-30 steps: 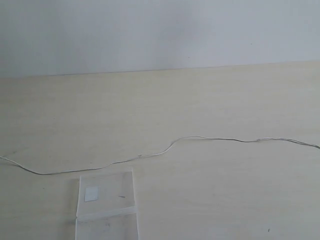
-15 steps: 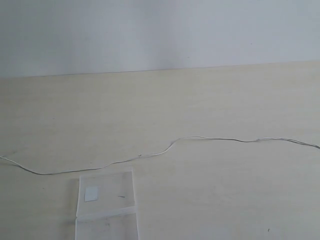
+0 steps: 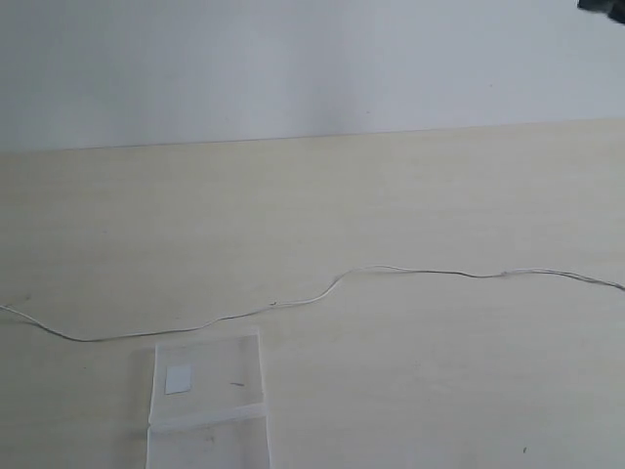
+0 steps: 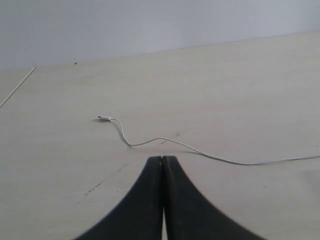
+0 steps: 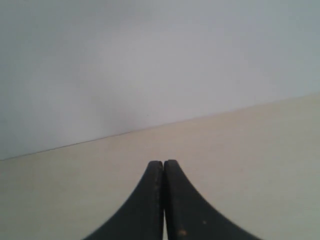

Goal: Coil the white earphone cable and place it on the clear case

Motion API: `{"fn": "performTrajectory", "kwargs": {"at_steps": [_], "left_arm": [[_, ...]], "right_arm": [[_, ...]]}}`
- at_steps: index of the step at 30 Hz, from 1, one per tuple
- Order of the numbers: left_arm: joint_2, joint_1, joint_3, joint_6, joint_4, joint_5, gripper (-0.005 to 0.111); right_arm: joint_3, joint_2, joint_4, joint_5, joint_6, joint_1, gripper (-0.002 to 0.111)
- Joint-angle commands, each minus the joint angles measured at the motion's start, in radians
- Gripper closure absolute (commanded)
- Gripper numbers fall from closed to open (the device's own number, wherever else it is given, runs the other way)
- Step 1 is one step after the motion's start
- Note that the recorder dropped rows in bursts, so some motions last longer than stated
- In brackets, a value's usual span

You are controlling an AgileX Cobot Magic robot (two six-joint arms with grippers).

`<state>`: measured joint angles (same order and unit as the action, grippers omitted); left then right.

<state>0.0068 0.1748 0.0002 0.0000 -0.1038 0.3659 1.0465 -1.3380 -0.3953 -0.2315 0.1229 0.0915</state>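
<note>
The white earphone cable lies stretched in a wavy line across the table, running off both side edges of the exterior view. Its plug end shows in the left wrist view, with the wire curving just beyond my left gripper, which is shut and holds nothing. The clear case lies flat at the front, just below the cable, with a small white sticker and a crosswise seam. My right gripper is shut and empty above bare table. The earbuds are out of view.
The pale wooden table ends at a light wall at the back. A dark part of an arm pokes into the top right corner of the exterior view.
A dark part of an arm has come into the top right corner of the exterior view. The cable and the case have not moved.
</note>
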Motion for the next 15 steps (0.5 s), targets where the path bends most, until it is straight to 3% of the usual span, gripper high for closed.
{"fn": "performTrajectory", "kwargs": {"at_steps": [1,3,8,15], "left_arm": [[-0.007,0.003,0.0,0.0,0.009,-0.005,0.107],[-0.007,0.003,0.0,0.0,0.009,-0.005,0.107],[-0.007,0.003,0.0,0.0,0.009,-0.005,0.107],[-0.007,0.003,0.0,0.0,0.009,-0.005,0.107]], "right_arm": [[0.016,-0.122,-0.11,-0.008,0.073,0.015,0.108],[0.06,-0.193,-0.11,-0.078,0.218,0.041,0.108],[0.312,-0.36,-0.095,-0.458,0.685,0.126,0.108],[0.597,-0.554,0.158,-0.707,0.755,0.235,0.108]]}}
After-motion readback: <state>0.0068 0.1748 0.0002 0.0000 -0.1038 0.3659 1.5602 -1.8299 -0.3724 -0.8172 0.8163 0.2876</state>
